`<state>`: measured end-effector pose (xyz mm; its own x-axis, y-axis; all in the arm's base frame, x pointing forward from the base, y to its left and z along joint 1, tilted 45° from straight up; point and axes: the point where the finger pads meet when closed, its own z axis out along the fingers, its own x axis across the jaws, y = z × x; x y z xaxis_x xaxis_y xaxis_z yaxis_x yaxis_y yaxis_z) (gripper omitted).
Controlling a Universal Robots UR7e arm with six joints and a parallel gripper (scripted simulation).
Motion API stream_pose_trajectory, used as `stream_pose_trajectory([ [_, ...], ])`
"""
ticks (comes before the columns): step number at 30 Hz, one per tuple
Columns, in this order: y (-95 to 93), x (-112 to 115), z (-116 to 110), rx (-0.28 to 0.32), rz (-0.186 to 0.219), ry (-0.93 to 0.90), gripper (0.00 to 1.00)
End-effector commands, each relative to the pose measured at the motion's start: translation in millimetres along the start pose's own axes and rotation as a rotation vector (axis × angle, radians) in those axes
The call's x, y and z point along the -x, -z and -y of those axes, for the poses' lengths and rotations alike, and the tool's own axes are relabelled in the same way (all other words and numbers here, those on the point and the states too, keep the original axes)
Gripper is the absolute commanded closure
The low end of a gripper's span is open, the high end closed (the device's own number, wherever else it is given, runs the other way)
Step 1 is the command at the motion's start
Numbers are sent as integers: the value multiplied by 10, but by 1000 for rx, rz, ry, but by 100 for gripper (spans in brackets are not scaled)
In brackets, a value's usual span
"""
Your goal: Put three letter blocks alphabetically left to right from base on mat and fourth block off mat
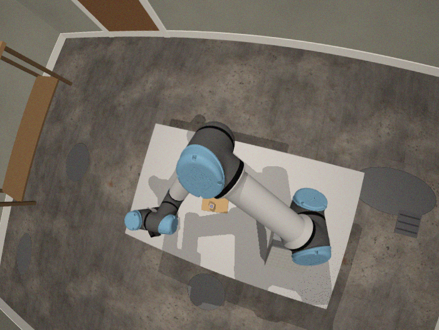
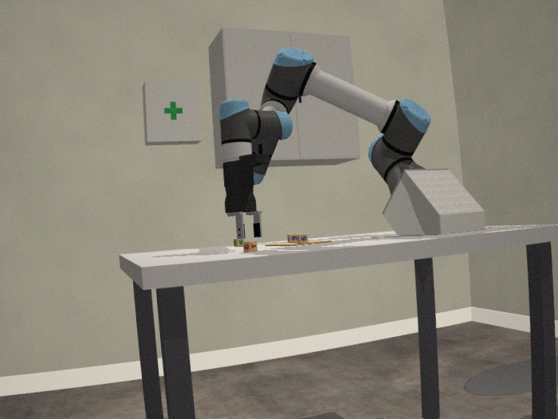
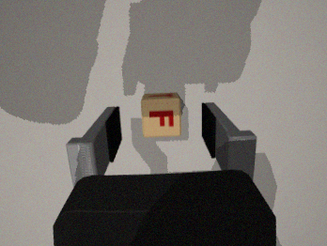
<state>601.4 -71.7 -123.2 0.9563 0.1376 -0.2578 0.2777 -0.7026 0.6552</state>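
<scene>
A wooden block with a red letter F on top [image 3: 161,131] lies on the table between and beyond my fingertips in the wrist view. The F reads turned on its side there. My gripper [image 2: 249,234] [image 3: 161,121] is open and empty, above the table. In the exterior view, a block with red marks [image 2: 250,246] and one with a green mark [image 2: 238,242] stand on the table near the gripper. At the orange mat [image 1: 222,206] [image 2: 273,244] are what look like two blocks with blue marks [image 2: 292,238] [image 2: 303,238]. The top view shows only one block there [image 1: 211,206].
The white table [image 1: 217,248] [image 2: 202,265] carries the robot's base. The forearm and elbow pass over the area beside the mat in the top view and may hide a block. The gripper works near the table's far end from the base. Arm shadows cross the table.
</scene>
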Motion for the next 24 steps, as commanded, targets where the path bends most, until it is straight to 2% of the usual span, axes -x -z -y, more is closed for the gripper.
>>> stream_pose_trajectory([
  [1, 1, 6, 1, 1, 0, 0, 0],
  [9, -19, 9, 3, 0, 1, 1, 0],
  [24, -239, 18, 8, 0, 3, 2, 0],
])
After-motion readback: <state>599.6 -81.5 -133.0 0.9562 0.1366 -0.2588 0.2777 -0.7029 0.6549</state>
